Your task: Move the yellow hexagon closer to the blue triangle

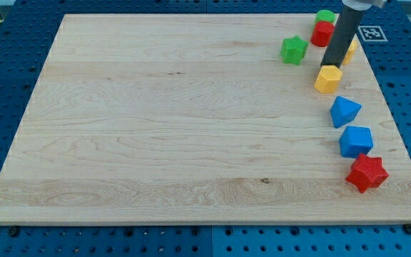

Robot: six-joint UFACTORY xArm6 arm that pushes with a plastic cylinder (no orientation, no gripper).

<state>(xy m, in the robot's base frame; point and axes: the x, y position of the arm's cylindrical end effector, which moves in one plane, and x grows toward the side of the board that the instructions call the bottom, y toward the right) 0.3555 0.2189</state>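
The yellow hexagon (327, 79) sits at the view's right, a short gap above the blue triangle (344, 111). My tip (331, 66) ends at the hexagon's upper edge, touching or nearly touching it. The dark rod rises from there to the view's top edge and hides part of another yellow block (350, 48) behind it.
A green block (294, 49) lies to the upper left of the hexagon. A red block (323, 33) and a green block (325, 16) sit near the top edge. A blue block (355, 140) and a red star (367, 173) lie below the triangle, near the wooden board's (155, 128) right edge.
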